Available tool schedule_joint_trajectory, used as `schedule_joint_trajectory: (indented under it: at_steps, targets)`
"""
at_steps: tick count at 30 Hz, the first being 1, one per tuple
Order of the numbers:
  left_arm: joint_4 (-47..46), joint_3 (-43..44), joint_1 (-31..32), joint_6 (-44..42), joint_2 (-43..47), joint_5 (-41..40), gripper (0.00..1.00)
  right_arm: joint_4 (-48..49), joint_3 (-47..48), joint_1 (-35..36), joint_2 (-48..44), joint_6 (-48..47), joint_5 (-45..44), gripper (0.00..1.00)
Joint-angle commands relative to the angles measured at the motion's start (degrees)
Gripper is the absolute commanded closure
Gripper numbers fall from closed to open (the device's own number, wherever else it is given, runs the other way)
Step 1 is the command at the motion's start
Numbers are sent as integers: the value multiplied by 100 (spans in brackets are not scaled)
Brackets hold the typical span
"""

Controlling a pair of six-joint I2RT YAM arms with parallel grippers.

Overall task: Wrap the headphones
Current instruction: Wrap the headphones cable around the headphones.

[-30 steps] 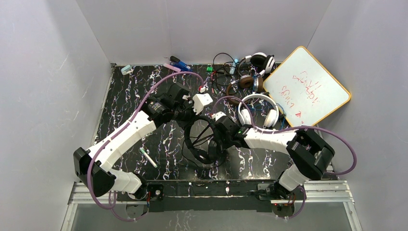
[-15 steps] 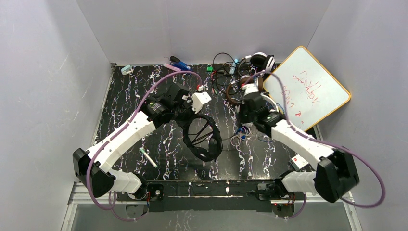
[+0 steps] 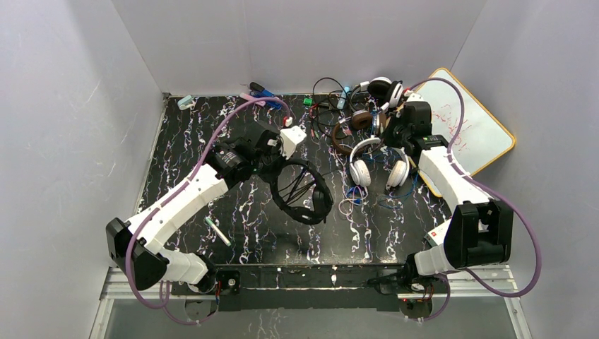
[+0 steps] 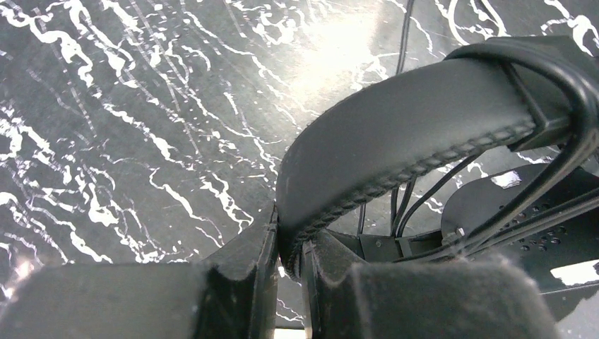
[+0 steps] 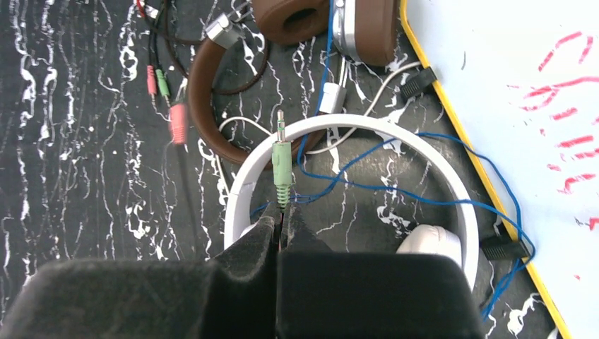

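Black headphones (image 3: 305, 195) hang from my left gripper (image 3: 281, 168), their cord wound in strands across the band. In the left wrist view this gripper (image 4: 288, 248) is shut on the padded black headband (image 4: 410, 134). My right gripper (image 3: 393, 145) hovers over white headphones (image 3: 367, 143) at the back right. Its jaws (image 5: 282, 215) are shut on a green audio plug (image 5: 281, 166) whose tip points away from me. A thin blue cord (image 5: 424, 201) trails across the white headband (image 5: 353, 126). Brown headphones (image 5: 219, 134) lie just beyond.
A yellow-framed whiteboard (image 3: 480, 134) with red writing leans at the right wall. Another black-and-white headset (image 3: 381, 88) and tangled cords lie at the back. Pink and green plugs (image 5: 176, 120) lie left of the brown band. Pens (image 3: 261, 92) sit at the rear, and a marker (image 3: 217, 232) near the front left.
My right arm swung from beside the black headphones at the centre to the back right, over the white headphones. The left gripper shifted slightly back with the black headphones.
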State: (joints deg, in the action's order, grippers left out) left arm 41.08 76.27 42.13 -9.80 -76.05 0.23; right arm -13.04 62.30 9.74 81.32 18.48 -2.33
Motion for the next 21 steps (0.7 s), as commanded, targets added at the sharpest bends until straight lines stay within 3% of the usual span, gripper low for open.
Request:
schedule_joint_trajectory:
  at_steps: [1, 9, 16, 21]
  targets:
    - [-13, 363, 14, 841, 268, -1053, 100, 209, 409, -104, 41, -17, 498, 99]
    - [-312, 644, -12, 2652, 330, -2891, 100, 400, -14, -105, -1, 71, 1276, 99]
    - [-36, 1161, -28, 2721, 203, -2718, 100, 336, 5, 2, 46, 191, 2507, 99]
    - [289, 1612, -28, 2907, 187, -2849, 100, 401, -153, 108, -35, 276, 2409, 99]
